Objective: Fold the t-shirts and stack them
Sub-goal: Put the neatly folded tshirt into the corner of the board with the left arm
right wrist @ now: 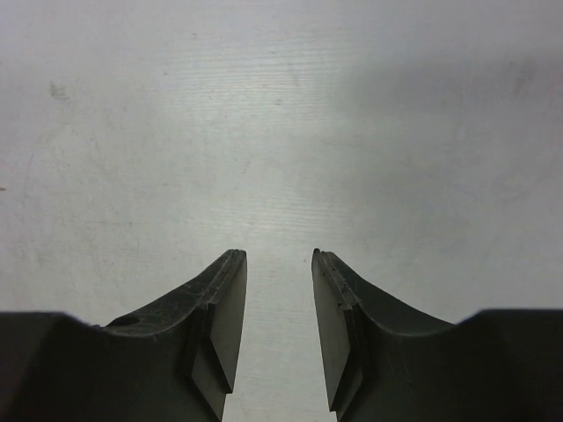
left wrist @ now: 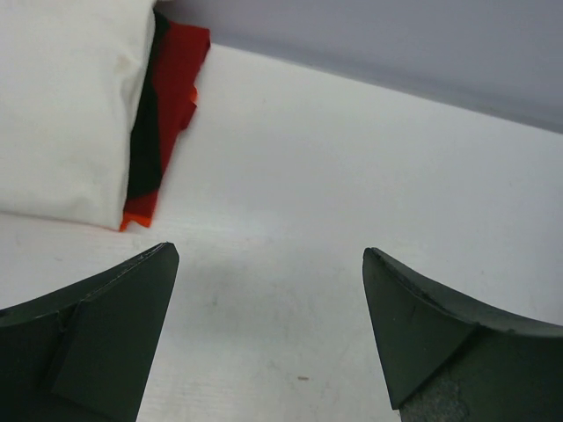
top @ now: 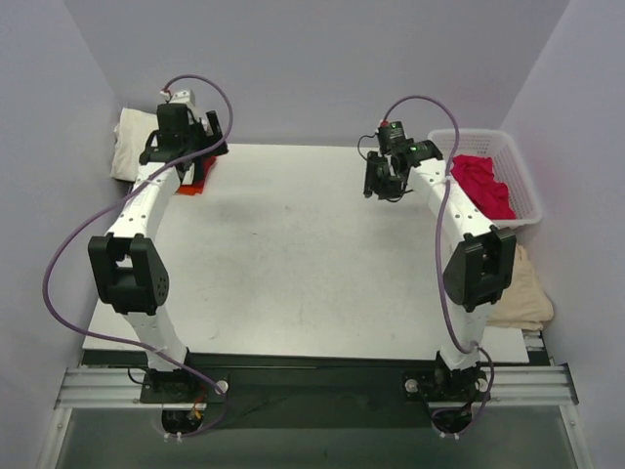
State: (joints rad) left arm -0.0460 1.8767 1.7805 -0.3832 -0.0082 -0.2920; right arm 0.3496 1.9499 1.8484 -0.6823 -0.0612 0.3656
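A stack of folded t-shirts lies at the table's far left corner: a cream-white one (top: 129, 147) on top, with orange-red cloth (top: 193, 188) showing below. In the left wrist view the cream-white pad (left wrist: 70, 105) lies over a black layer (left wrist: 145, 132) and an orange-red layer (left wrist: 182, 61). My left gripper (top: 207, 151) (left wrist: 268, 264) is open and empty, just right of the stack above bare table. A crimson t-shirt (top: 480, 183) lies crumpled in the basket. My right gripper (top: 383, 186) (right wrist: 279, 255) hangs over bare table left of the basket, its jaws a narrow gap apart with nothing between them.
The white lattice basket (top: 522, 176) stands at the far right. A crumpled cream cloth (top: 524, 293) lies off the table's right edge beside the right arm. Grey walls close in the back and both sides.
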